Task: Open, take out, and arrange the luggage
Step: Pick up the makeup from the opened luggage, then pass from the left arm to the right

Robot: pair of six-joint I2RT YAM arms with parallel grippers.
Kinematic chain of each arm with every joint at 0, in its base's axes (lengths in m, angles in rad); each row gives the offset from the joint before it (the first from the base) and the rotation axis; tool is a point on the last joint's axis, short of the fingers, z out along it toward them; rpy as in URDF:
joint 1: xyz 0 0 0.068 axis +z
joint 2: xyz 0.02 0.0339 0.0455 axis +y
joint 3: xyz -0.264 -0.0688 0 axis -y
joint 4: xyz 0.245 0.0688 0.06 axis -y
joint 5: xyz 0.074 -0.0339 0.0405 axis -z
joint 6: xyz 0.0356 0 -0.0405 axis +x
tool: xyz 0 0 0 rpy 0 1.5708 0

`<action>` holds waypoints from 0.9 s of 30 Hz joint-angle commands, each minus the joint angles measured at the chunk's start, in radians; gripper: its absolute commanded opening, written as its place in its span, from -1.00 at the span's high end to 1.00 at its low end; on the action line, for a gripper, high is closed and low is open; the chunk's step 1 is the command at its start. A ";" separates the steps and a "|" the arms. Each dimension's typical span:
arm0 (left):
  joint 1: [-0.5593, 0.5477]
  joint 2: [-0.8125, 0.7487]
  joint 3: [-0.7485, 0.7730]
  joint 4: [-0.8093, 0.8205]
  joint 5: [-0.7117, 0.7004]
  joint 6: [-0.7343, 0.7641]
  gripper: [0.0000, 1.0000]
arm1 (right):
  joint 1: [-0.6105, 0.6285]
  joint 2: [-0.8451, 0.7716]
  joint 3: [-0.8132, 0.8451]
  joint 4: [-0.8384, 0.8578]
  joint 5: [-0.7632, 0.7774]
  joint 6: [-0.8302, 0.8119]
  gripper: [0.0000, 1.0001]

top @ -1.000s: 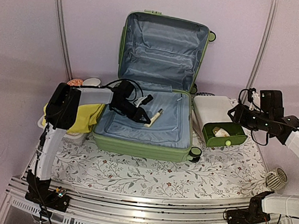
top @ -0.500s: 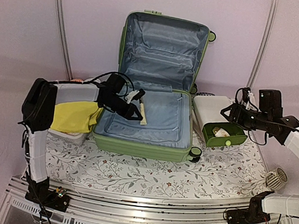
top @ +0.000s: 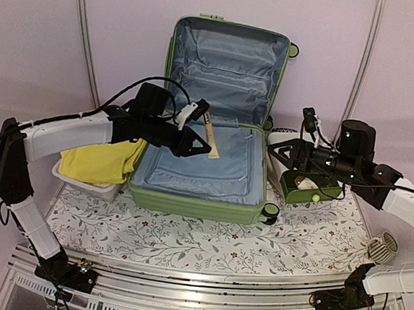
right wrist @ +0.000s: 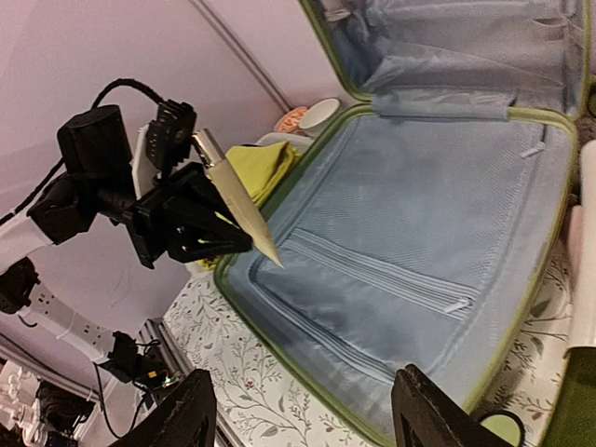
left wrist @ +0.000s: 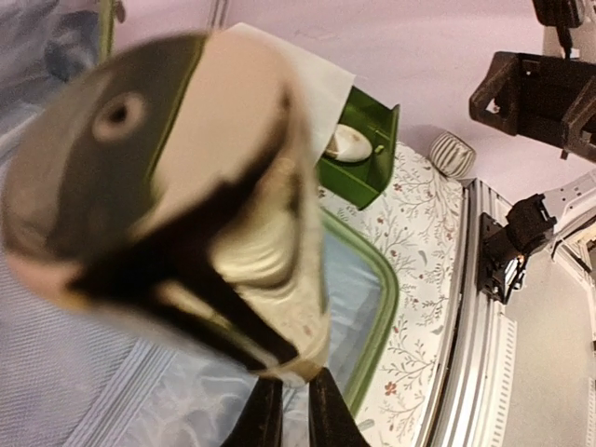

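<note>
Floral tablecloth (top: 185, 244), open luggage (top: 212, 181), left gripper (top: 200, 146) above it clamped on cream tube (top: 209, 130), right gripper (right wrist: 303, 400) alongside, jaws apart.

Held tight against the left wrist lens, a cream-and-dark object (left wrist: 205, 186) blurs beyond recognition and hides much of the luggage (left wrist: 389, 303). The frame's bottom edge cuts off the left gripper (left wrist: 296, 414). At the table's (top: 206, 246) left edge, a yellow cloth (top: 97, 161) covers most of a white basket (top: 88, 187). The right wrist view crops the luggage lid and shows only the tips of the right gripper (right wrist: 307, 410). The pale item (top: 305, 182) in the green box (top: 318, 196) is too small to identify.
</note>
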 commanded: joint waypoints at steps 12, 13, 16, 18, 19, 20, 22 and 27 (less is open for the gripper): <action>-0.188 -0.058 -0.156 0.390 0.017 -0.139 0.76 | 0.160 0.130 -0.003 0.315 0.005 0.038 -0.27; -0.192 -0.050 -0.150 0.391 0.032 -0.140 0.75 | 0.164 0.142 0.004 0.315 0.005 0.030 -0.27; -0.204 -0.030 -0.134 0.391 0.069 -0.140 0.76 | 0.167 0.174 0.022 0.314 0.000 0.005 -0.24; -0.213 -0.015 -0.123 0.389 0.097 -0.133 0.76 | 0.169 0.190 0.035 0.314 -0.016 -0.026 -0.19; -0.219 -0.007 -0.114 0.381 0.112 -0.127 0.76 | 0.170 0.195 0.043 0.313 -0.025 -0.037 -0.18; -0.224 0.000 -0.104 0.368 0.114 -0.120 0.76 | 0.171 0.198 0.050 0.314 -0.032 -0.052 -0.17; -0.235 0.013 -0.079 0.338 0.113 -0.101 0.76 | 0.173 0.201 0.062 0.315 -0.045 -0.079 -0.12; -0.256 0.045 -0.034 0.279 0.116 -0.063 0.76 | 0.172 0.207 0.087 0.297 -0.057 -0.134 0.01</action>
